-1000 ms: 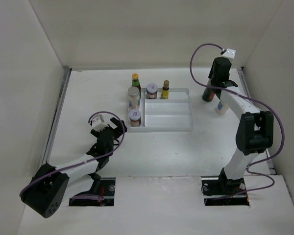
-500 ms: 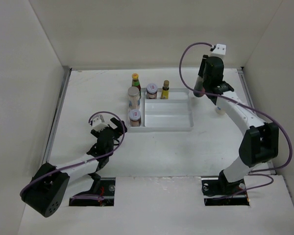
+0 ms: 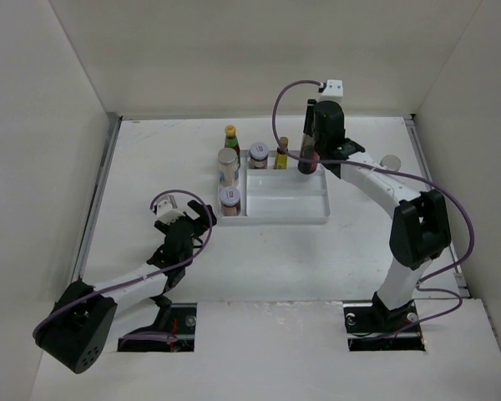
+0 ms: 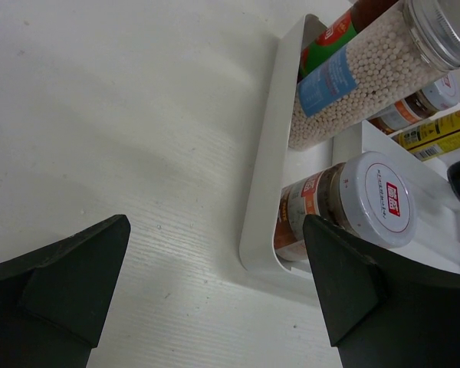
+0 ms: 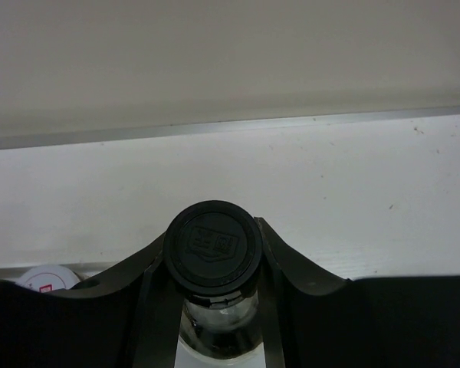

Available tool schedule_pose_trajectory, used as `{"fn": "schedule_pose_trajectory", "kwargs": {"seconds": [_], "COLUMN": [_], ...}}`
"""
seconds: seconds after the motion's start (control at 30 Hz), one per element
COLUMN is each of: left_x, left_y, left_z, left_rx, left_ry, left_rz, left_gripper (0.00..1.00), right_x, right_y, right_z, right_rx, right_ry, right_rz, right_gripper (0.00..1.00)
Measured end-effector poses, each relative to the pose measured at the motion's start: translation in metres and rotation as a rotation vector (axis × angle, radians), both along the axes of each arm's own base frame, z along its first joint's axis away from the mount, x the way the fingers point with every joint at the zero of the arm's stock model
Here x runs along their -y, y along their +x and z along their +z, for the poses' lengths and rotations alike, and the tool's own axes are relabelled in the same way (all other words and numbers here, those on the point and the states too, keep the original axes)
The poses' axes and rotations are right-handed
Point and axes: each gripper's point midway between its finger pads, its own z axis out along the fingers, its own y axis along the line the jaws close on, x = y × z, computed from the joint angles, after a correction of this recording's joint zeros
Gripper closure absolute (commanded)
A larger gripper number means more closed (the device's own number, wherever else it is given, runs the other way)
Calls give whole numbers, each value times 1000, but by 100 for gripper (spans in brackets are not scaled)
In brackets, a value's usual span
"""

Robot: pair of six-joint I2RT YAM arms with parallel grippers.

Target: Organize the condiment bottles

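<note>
Into the tray's back right compartment, the right gripper [image 3: 314, 144], jaws clamped on the dark bottle [image 5: 211, 244], should lower it upright, while the left gripper [image 4: 215, 261] has its jaws apart.

Seven condiment containers in all.

One tall dark black-capped bottle [image 5: 211, 247], in the upper middle of the overhead view.

Two small sauce bottles, both just above centre: a green-labelled bottle [image 3: 230, 135] and a yellow-capped bottle [image 3: 281, 154].

Four spice jars:
- a silver-lidded peppercorn jar [image 3: 227, 165]
- a pale-lidded jar [image 3: 258, 154] to its right
- a second pale-lidded jar [image 3: 229, 199] below them
- a lone jar [image 3: 390, 163] at the right of the frame

One white divided tray [image 3: 292, 200] at centre.

Two robot arms: the left arm [image 3: 134, 284] at lower left and the right arm [image 3: 384, 184] at right.

Two purple cables, one per arm: the left cable [image 3: 163, 199] and the right cable [image 3: 280, 109].
</note>
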Motion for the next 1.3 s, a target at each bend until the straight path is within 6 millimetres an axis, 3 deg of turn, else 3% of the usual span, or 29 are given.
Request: {"fn": "schedule_pose_trajectory", "kwargs": {"seconds": [0.8, 1.13, 1.23, 1.3], "left_x": [1, 1, 1, 1], "left_y": [0, 0, 0, 0], "left_z": [-1, -3, -3, -3], "left_rx": [-4, -10, -10, -10], "left_ry": [-1, 1, 1, 1], "left_rz": [-7, -7, -7, -7], "left_gripper": [0, 0, 0, 0], "right_x": [-4, 14, 14, 15], "right_y": [14, 24, 23, 24], "right_z": [1, -26, -31, -32], "right_rx": [58, -6, 2, 25], "right_ry": [43, 27, 32, 43], "right_rz": [-15, -58, -62, -67], "right_gripper": [65, 64, 58, 47]}}
